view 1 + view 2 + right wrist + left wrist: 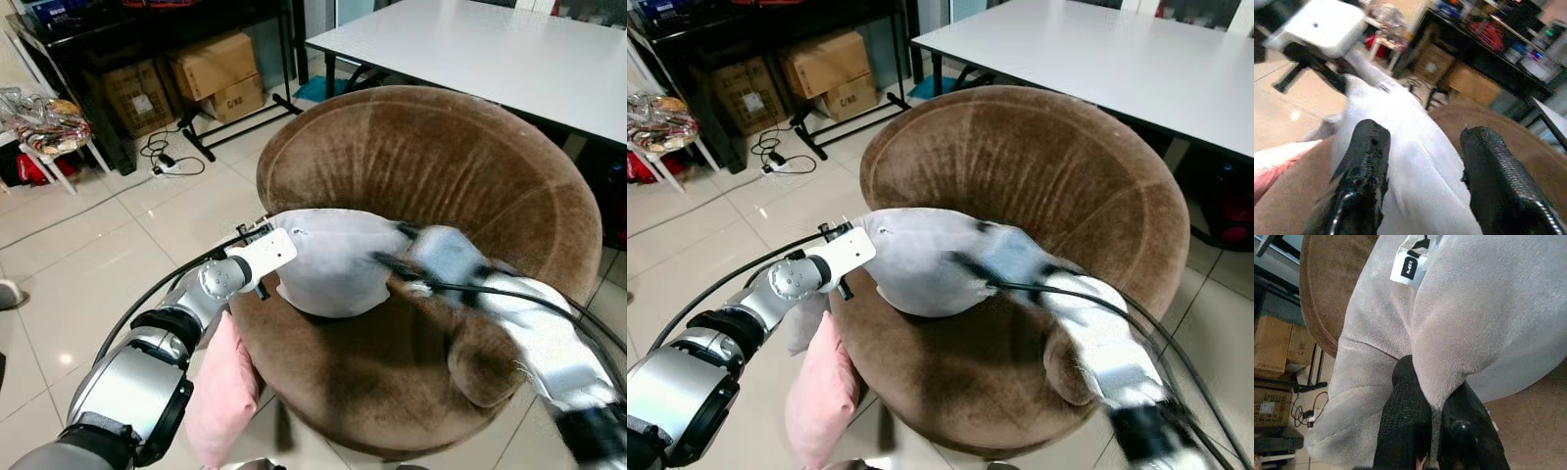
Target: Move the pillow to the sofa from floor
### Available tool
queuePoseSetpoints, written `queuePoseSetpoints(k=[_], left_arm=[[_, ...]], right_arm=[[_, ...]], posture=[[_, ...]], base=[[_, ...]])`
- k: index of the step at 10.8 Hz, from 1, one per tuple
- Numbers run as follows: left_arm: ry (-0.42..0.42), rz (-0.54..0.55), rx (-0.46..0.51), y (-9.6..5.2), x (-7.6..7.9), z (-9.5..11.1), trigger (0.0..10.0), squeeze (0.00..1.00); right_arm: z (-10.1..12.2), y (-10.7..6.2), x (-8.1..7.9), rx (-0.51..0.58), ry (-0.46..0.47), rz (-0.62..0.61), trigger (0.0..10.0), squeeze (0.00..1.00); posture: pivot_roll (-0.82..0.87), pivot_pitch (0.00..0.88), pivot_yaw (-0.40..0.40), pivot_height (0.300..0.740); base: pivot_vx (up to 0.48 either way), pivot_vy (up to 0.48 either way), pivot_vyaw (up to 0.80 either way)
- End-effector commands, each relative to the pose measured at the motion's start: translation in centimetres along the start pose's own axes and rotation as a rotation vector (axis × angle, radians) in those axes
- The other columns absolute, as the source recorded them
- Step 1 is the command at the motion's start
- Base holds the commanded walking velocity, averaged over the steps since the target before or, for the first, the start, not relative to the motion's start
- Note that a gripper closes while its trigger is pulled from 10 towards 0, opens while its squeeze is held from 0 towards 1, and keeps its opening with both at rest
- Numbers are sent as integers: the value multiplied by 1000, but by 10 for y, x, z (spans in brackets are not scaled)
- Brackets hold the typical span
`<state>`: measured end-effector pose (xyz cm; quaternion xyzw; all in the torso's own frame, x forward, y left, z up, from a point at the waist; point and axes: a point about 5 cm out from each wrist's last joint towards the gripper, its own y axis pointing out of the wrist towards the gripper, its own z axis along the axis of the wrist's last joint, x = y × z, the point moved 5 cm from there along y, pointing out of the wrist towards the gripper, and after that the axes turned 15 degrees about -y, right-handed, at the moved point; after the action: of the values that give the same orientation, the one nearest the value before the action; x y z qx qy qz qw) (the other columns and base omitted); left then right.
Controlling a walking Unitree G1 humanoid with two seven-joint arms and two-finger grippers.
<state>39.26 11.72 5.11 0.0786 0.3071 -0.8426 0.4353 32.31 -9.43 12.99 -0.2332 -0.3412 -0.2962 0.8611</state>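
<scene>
My left gripper (1432, 431) clenched the pillow (338, 259) over the sofa (441, 176) seat; right gripper (1425, 166) released; lowering remained.

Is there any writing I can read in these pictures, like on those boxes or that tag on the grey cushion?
"C/NO": on the cardboard box under the dark shelf, small and only roughly legible.
White label on the other box: too small to read.
Black-and-white tag on the grey pillow: letters are turned but read "MR".

Grey pillow (338, 259); brown sofa (441, 166); pink pillow (223, 392); white table (490, 49).
</scene>
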Motion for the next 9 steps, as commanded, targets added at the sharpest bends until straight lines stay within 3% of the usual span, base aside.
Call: queuePoseSetpoints(k=[1, 2, 3, 4, 5, 7, 9], left_arm=[[13, -16, -12, -1, -1, -1, 0, 0], [17, -28, -12, 0, 2, -1, 0, 0], [21, -35, -13, 0, 4, -1, 0, 0], [30, -52, -9, 1, 8, 0, 0, 0], [36, -72, -5, 2, 13, 0, 0, 0], [44, -116, -15, 0, 25, -9, 0, 0], [40, -129, -10, 0, 29, -10, 0, 0]], right_arm=[[-2, 14, -18, -31, -38, 73, 10000, 1000], [-4, 27, -30, -48, -64, 130, 10000, 376], [-6, 37, -35, -68, -73, 153, 10000, 0], [-12, 50, -33, -123, -111, 151, 10000, 0], [-20, 59, -20, -184, -148, 74, 10000, 0], [-23, 65, -8, -209, -133, -9, 10000, 0], [-31, 71, -23, -236, -176, 60, 10000, 0]], posture=[[-165, 0, 100, 740], [-166, 0, 101, 740], [-165, 0, 100, 740], [-161, 0, 95, 740], [-149, 0, 86, 740], [-141, 0, 76, 740], [-139, 0, 73, 740]], base=[[0, 0, 0], [0, 0, 0], [0, 0, 0], [0, 0, 0], [0, 0, 0], [0, 0, 0], [0, 0, 0]])
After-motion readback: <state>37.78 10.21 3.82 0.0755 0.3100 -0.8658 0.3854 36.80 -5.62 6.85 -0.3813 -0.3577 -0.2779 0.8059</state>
